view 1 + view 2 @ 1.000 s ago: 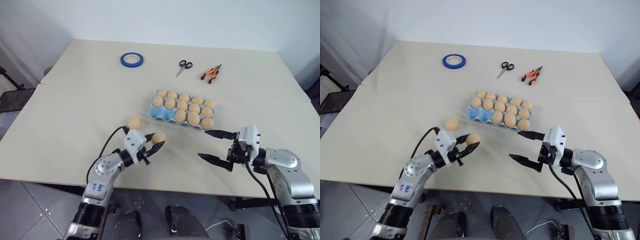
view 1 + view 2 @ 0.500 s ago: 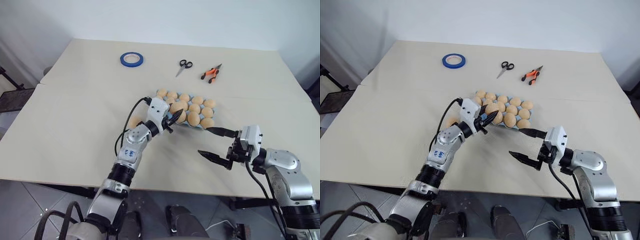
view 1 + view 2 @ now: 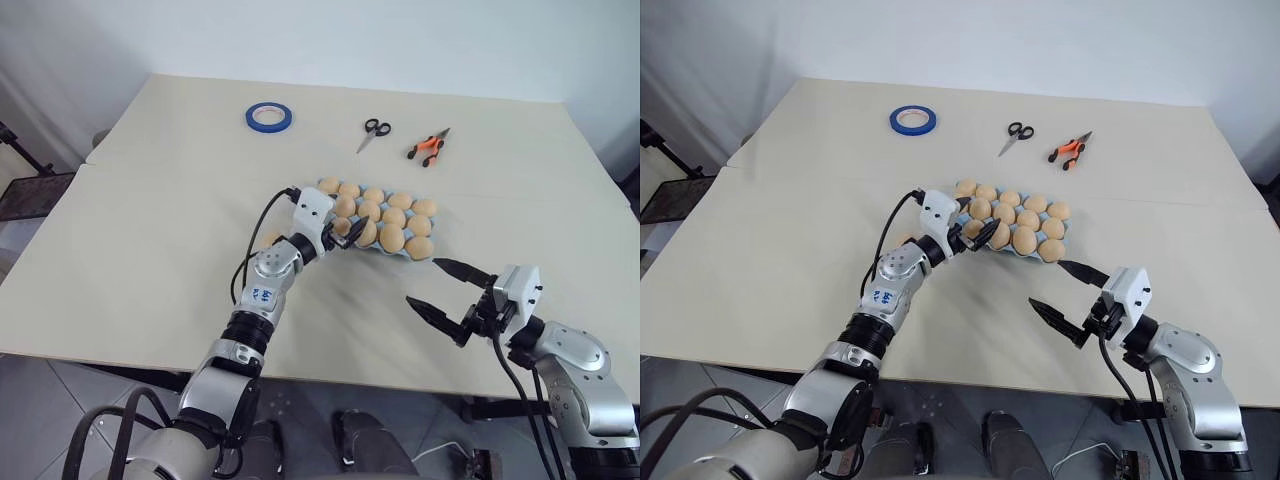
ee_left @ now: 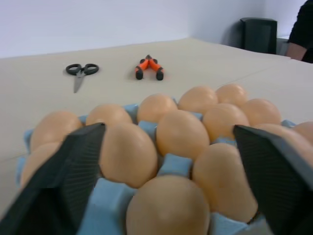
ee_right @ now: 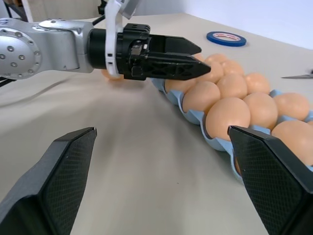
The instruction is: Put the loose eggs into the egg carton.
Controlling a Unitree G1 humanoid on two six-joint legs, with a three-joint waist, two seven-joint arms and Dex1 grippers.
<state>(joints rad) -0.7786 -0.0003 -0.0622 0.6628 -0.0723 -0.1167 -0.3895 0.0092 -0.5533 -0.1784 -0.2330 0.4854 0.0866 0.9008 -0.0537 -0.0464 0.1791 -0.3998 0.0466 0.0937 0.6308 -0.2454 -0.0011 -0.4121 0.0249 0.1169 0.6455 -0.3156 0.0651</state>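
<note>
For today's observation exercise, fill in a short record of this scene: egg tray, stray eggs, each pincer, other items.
Egg tray: blue, holds many eggs, mid-table
Stray egg: one, on the table beside the left arm
Left pincer: open, at the tray's near left corner
Right pincer: open, empty, near side of the tray
Other items: tape roll, scissors, pliers, far side
</note>
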